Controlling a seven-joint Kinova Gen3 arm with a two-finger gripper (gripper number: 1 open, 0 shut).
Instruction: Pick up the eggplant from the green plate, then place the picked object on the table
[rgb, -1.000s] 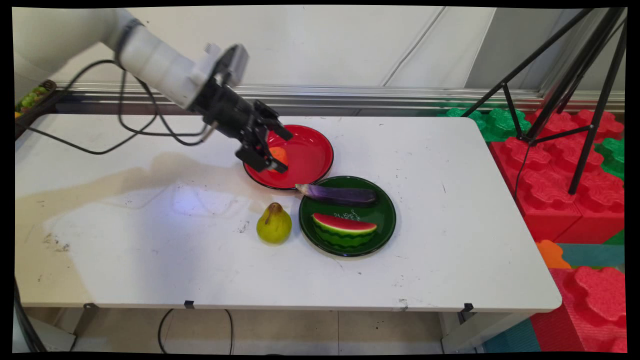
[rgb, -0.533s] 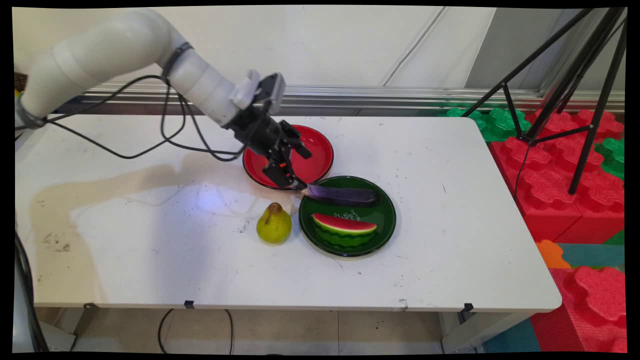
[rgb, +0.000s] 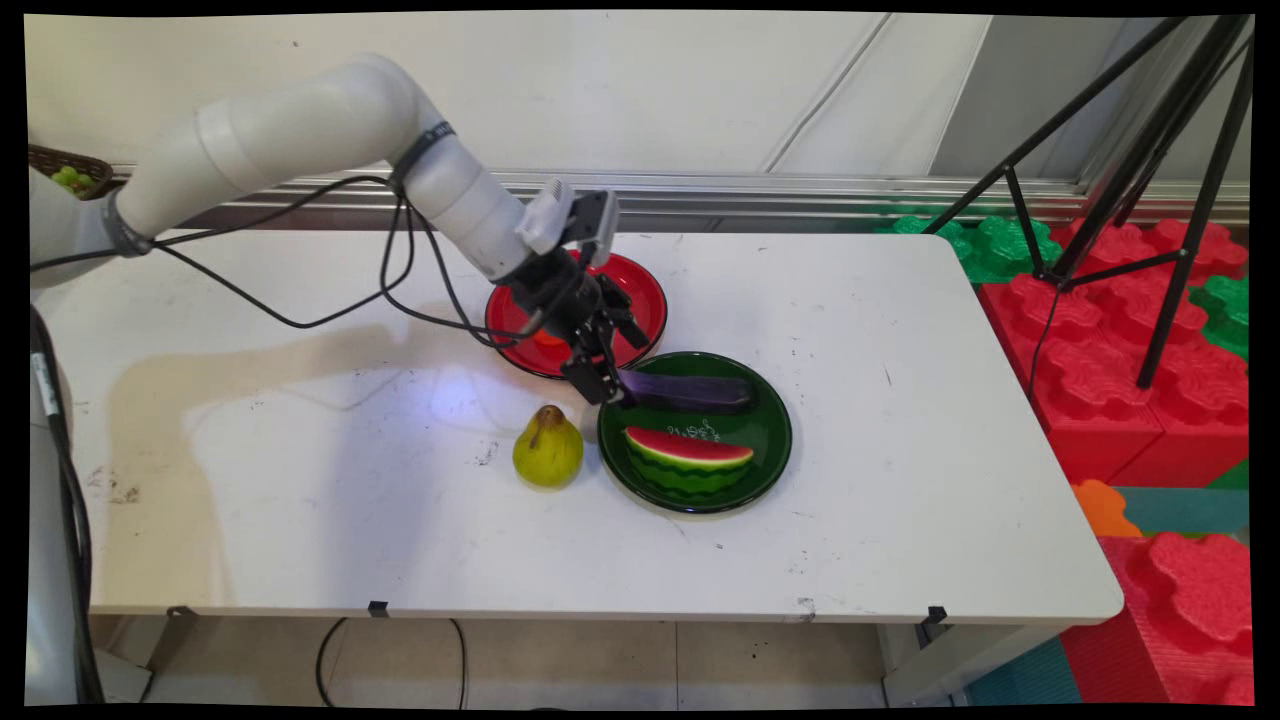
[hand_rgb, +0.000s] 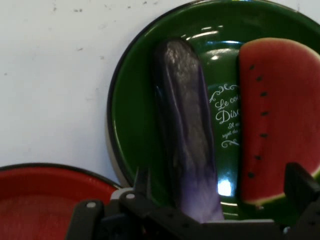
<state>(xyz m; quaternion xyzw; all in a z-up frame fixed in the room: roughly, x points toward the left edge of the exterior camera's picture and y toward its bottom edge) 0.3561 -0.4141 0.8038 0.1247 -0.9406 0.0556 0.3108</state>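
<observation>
**Gripper at the eggplant's stem end, over the green plate's rim**

Change from a second ago: the gripper (rgb: 607, 375) has moved from the red plate (rgb: 640, 285) to the left end of the eggplant (rgb: 690, 391); an orange fruit (rgb: 548, 338), then below the open fingers, still lies in the red plate.

Gripper: fingers (hand_rgb: 142, 182) apart, straddling the eggplant's pale end (hand_rgb: 200, 200).

Writing: white script on the green plate (hand_rgb: 130, 100), readable only as "Le co…" and "Dis…".

Containers: the green plate holds the eggplant and a watermelon slice (rgb: 688, 455), side by side. A pear (rgb: 547, 448) stands on the table (rgb: 300, 500), just left of the green plate.
</observation>
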